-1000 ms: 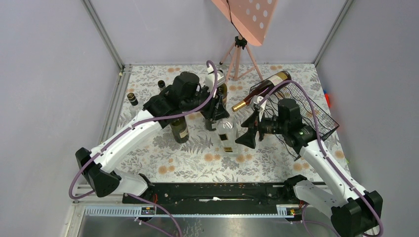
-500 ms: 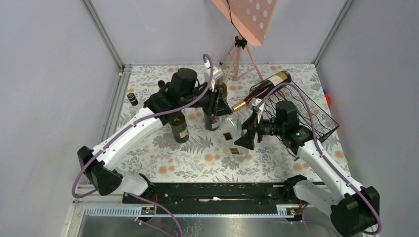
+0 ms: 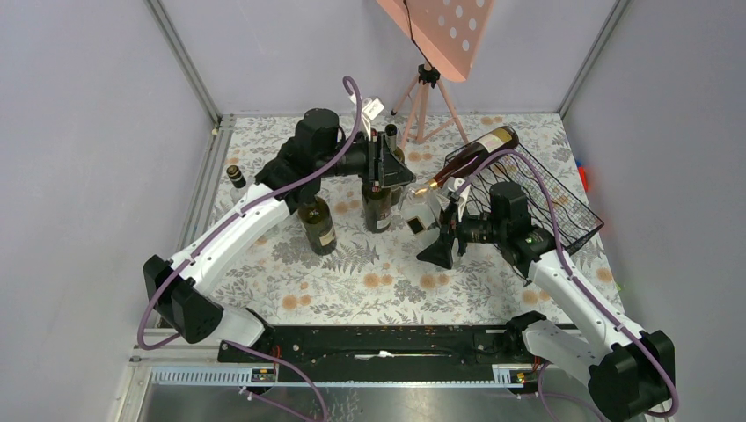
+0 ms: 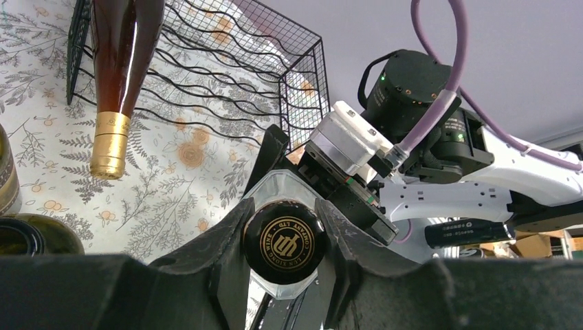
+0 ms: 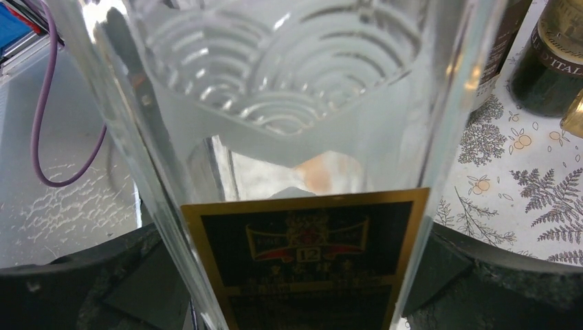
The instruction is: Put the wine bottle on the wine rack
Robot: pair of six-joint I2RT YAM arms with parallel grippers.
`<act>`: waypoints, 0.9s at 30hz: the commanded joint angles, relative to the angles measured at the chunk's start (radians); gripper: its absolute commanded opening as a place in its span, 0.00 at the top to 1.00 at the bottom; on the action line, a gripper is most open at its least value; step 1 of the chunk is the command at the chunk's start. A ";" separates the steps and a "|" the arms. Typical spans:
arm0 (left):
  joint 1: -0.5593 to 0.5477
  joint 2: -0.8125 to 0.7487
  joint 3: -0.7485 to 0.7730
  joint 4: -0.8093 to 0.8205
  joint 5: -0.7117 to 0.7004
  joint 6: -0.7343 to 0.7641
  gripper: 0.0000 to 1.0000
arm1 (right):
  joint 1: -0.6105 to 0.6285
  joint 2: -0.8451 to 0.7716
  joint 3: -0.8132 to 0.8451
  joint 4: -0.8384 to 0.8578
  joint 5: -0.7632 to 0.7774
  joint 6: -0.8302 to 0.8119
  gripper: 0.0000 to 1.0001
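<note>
Clear glass bottle (image 3: 417, 214), black-and-gold label: hanging tilted between the two tools and apparently off the floral worktop (image 3: 352, 281). It is not yet on the wine rack (image 3: 550, 198), which is sitting beyond and to the outside of the right tool.

Left tool (image 3: 391, 173): closing narrowly round the black cap (image 4: 286, 239), fingers bearing on both sides.
Right tool (image 3: 445, 231): spread wide across the bottle's body, pads starting to close on the glass at label height.

Risks, as judged:
- Two arms are about to share one rigid bottle. Any mismatch in their paths is going to twist it, and the cap grip looks likely to slip first.
- Smooth glass in the right tool's pads: the bottle may be sliding down once the left tool lets go.
- The gold-foiled neck of the brown bottle (image 3: 471, 154) already on the rack is pointing out just above the right tool, so a swing toward the cradles could be striking it.
- Dark green bottles (image 3: 378, 207) are standing just under the left tool and could be toppled.
</note>
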 commanded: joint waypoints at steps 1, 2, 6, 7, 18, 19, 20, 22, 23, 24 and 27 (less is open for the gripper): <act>0.018 -0.028 0.014 0.230 0.085 -0.127 1.00 | 0.009 -0.007 0.000 0.037 -0.024 -0.003 0.02; 0.021 -0.026 0.012 0.233 0.087 -0.131 1.00 | 0.009 -0.008 0.000 0.036 -0.022 -0.006 0.02; 0.029 -0.029 0.004 0.240 0.092 -0.137 1.00 | 0.009 -0.009 0.008 0.024 -0.016 -0.013 0.06; 0.031 -0.031 0.000 0.239 0.091 -0.137 1.00 | 0.008 -0.011 0.009 0.018 -0.014 -0.017 0.08; 0.066 -0.062 -0.032 0.236 0.091 -0.126 1.00 | 0.008 -0.012 0.035 -0.033 -0.007 -0.049 0.50; 0.068 -0.065 -0.036 0.233 0.091 -0.123 1.00 | 0.008 -0.012 0.040 -0.040 -0.009 -0.052 0.62; 0.068 -0.067 -0.040 0.232 0.090 -0.121 1.00 | 0.008 -0.012 0.045 -0.047 -0.008 -0.057 0.75; 0.068 -0.069 -0.047 0.230 0.091 -0.116 1.00 | 0.008 -0.017 0.051 -0.052 -0.005 -0.059 0.97; 0.068 -0.068 -0.047 0.224 0.093 -0.111 1.00 | 0.008 -0.021 0.054 -0.055 -0.005 -0.061 1.00; 0.068 -0.067 -0.044 0.209 0.096 -0.101 0.94 | 0.009 -0.025 0.058 -0.065 -0.006 -0.066 1.00; 0.068 -0.067 -0.020 0.128 0.102 -0.023 0.64 | 0.008 -0.026 0.099 -0.156 -0.011 -0.129 1.00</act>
